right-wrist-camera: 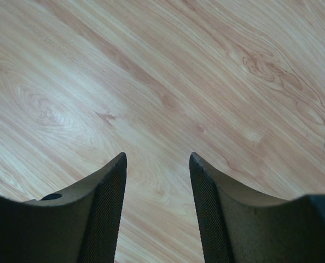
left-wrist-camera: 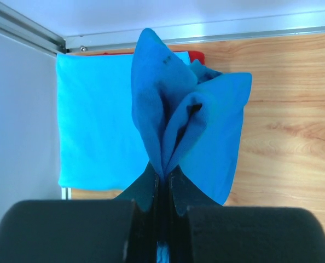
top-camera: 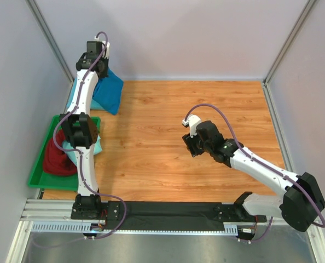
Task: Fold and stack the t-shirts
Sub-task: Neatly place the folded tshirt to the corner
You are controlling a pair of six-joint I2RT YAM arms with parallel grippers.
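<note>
The wooden table (top-camera: 179,137) spans the cell. A green tray (top-camera: 36,178) sits at its left side, holding a maroon shirt (top-camera: 56,161) and a pale aqua shirt (top-camera: 97,145) heaped together. In the far left corner a sky blue shirt (left-wrist-camera: 91,126) lies folded flat, with a red shirt (left-wrist-camera: 195,55) peeking out past its far edge. The royal blue shirt (left-wrist-camera: 206,126) bunches above them, pinched between the left gripper (left-wrist-camera: 163,181)'s fingers. The right gripper (right-wrist-camera: 158,164) hovers over bare wood mid-table, fingers spread.
</note>
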